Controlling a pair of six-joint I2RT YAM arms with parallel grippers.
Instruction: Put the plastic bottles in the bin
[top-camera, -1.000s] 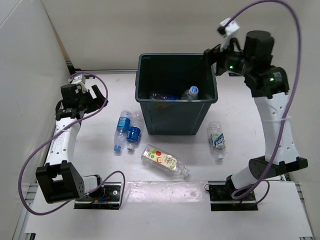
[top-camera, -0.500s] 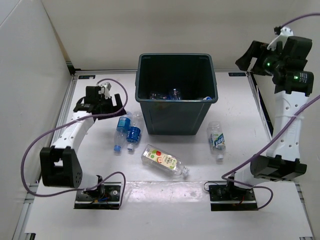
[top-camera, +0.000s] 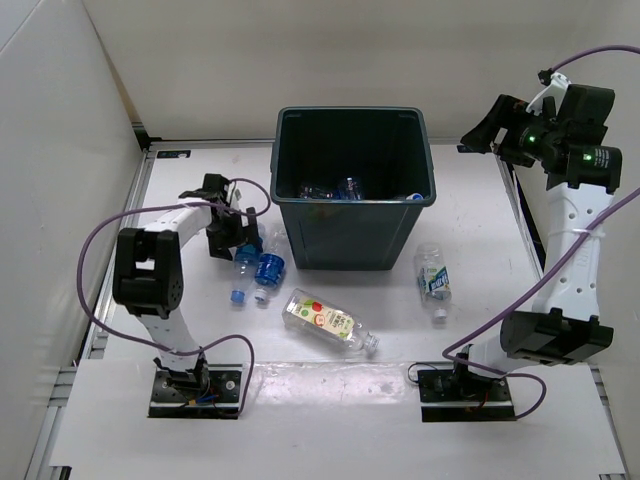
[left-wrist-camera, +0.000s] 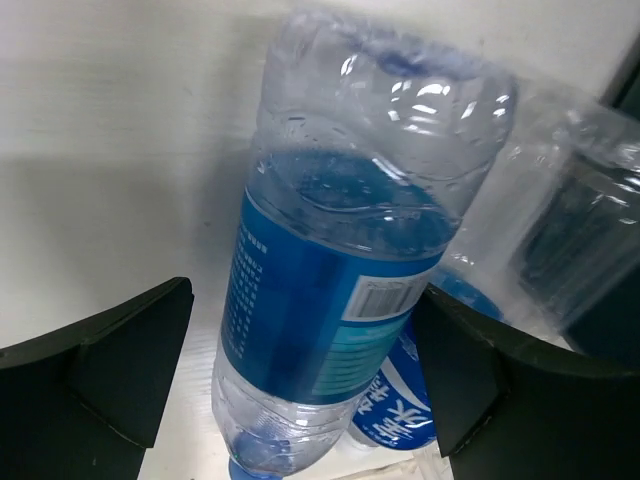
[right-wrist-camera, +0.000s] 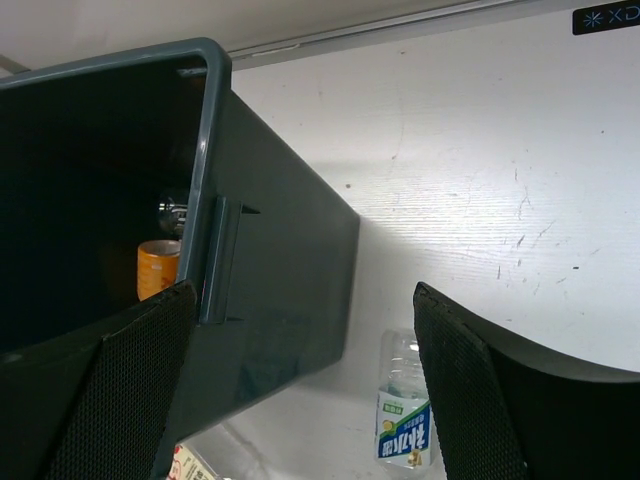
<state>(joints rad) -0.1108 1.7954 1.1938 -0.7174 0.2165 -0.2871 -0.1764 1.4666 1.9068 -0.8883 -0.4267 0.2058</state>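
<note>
Both fingers (left-wrist-camera: 120, 370) of the left hand (top-camera: 228, 232) stand spread and released on either side of a blue-labelled bottle (left-wrist-camera: 320, 290) lying on the white bench (top-camera: 480, 230), with nothing gripped yet; the low, straddling pose looks set for a pinch across the bottle's body. A second blue-labelled bottle (top-camera: 268, 268) lies touching it on the right, just beside the near-left wall of the bin (top-camera: 350, 235), and may crowd the finger on that side. Nearer the arms lies the fruit-labelled bottle (top-camera: 322, 318), while the white-and-blue bottle (top-camera: 432, 277) rests near the bin's near-right corner. Other bottles (top-camera: 345, 188) already sit inside the bin. The right hand (top-camera: 484, 125), likewise spread and empty, hangs high by the bin's far-right corner, well clear of the left arm's work by the look of it
</note>
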